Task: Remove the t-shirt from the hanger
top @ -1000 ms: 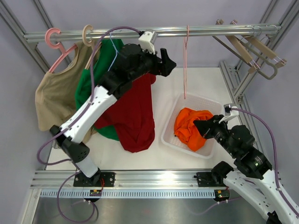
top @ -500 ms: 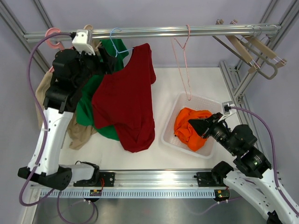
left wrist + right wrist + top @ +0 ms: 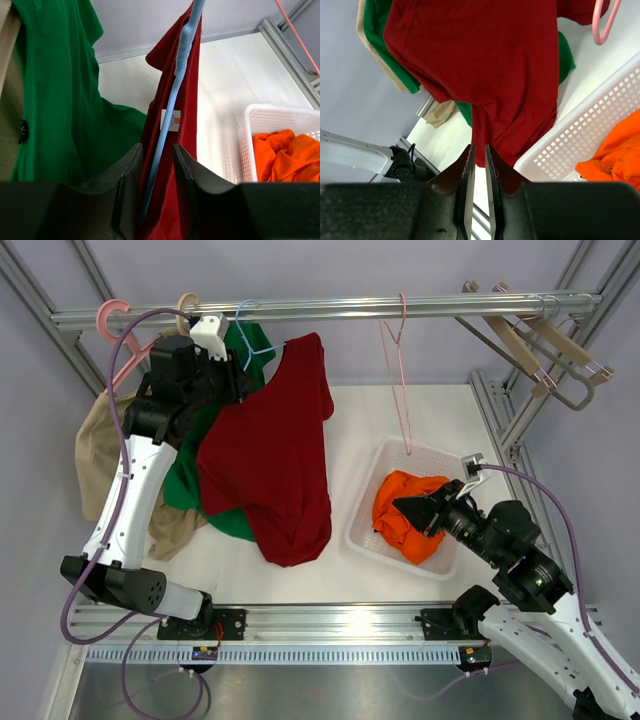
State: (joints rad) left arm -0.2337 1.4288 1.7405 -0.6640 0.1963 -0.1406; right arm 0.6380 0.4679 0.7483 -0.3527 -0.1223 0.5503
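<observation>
A red t-shirt (image 3: 270,460) hangs on a light blue hanger (image 3: 250,348) from the top rail (image 3: 330,308). My left gripper (image 3: 238,380) is at the shirt's left shoulder. In the left wrist view its jaws (image 3: 157,150) have come in on the blue hanger (image 3: 181,55) and the red cloth (image 3: 187,135) over it, and the cloth fills the gap. My right gripper (image 3: 405,508) hovers over the basket and points left. Its jaws (image 3: 479,147) stand a narrow slit apart with nothing between them, well to the right of the red t-shirt.
A green shirt (image 3: 185,460) hangs behind the red one, and a beige one (image 3: 95,450) hangs at far left. An empty pink hanger (image 3: 398,380) dangles mid-rail above a white basket (image 3: 362,530) holding an orange shirt (image 3: 400,538). Wooden hangers (image 3: 530,340) sit at the right.
My left arm swung from the middle of the rail to the left, then back to the blue hanger, and its jaws closed in on it. My right gripper edged left over the basket.
</observation>
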